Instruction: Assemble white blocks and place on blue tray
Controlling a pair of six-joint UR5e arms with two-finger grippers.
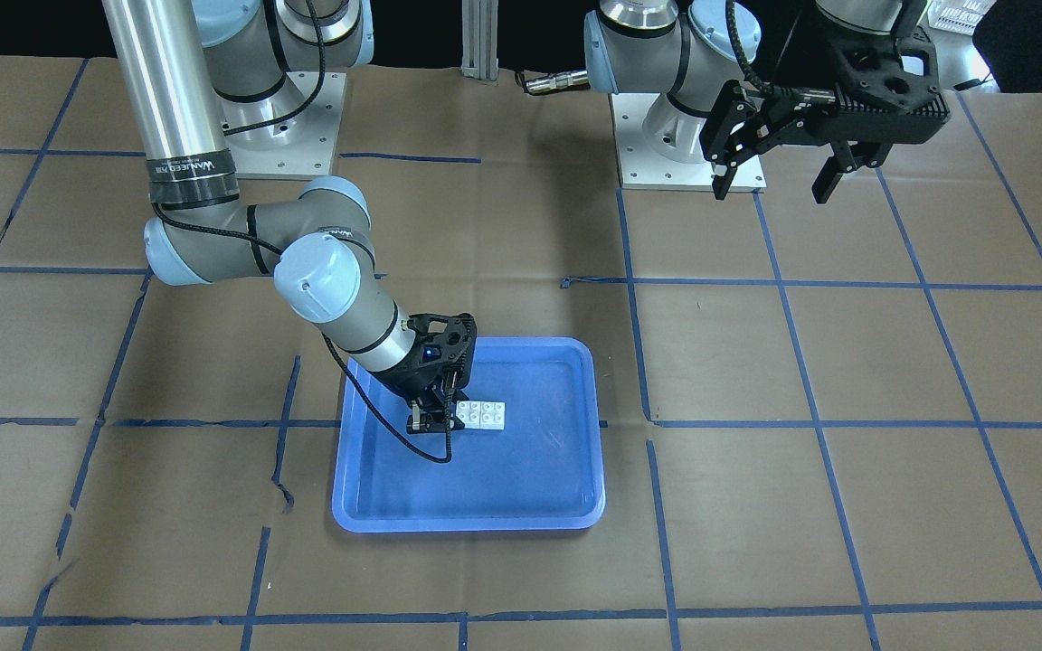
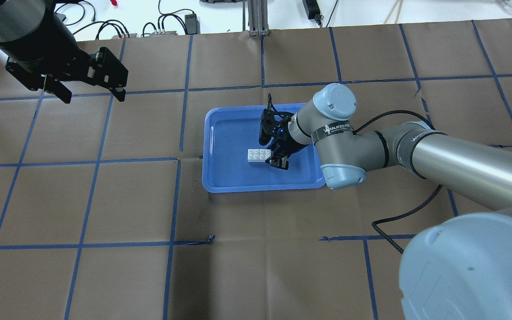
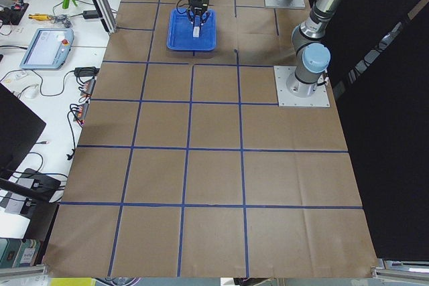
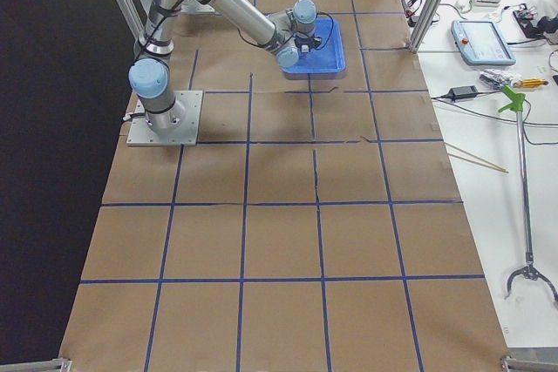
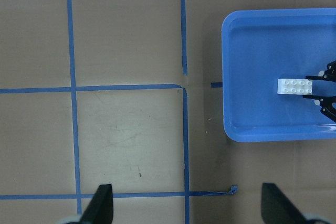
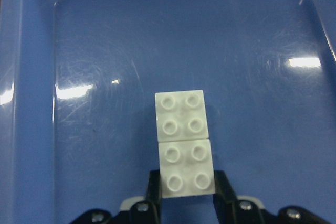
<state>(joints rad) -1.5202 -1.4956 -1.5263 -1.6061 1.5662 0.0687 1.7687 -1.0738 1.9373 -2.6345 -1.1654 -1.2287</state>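
Observation:
Two white blocks point(image 6: 184, 140) sit end to end, as one long piece, on the floor of the blue tray point(image 6: 31, 103). My right gripper point(image 6: 186, 195) is down in the tray, its fingers point(image 6: 154, 190) pressed against both sides of the nearer block. In the overhead view the white blocks point(image 2: 258, 155) lie mid-tray with the right gripper point(image 2: 277, 158) at their right end. My left gripper point(image 2: 92, 95) is open and empty, high above the table far to the tray's left. Its wrist view shows the blue tray point(image 5: 231, 77) and the white blocks point(image 5: 295, 86).
The table is covered in brown paper with a grid of blue tape point(image 2: 180, 129). The two arm bases point(image 1: 281, 127) stand at the robot's side. A black cable point(image 2: 398, 213) hangs from the right arm over the table. Operator desks with tools show in the side views.

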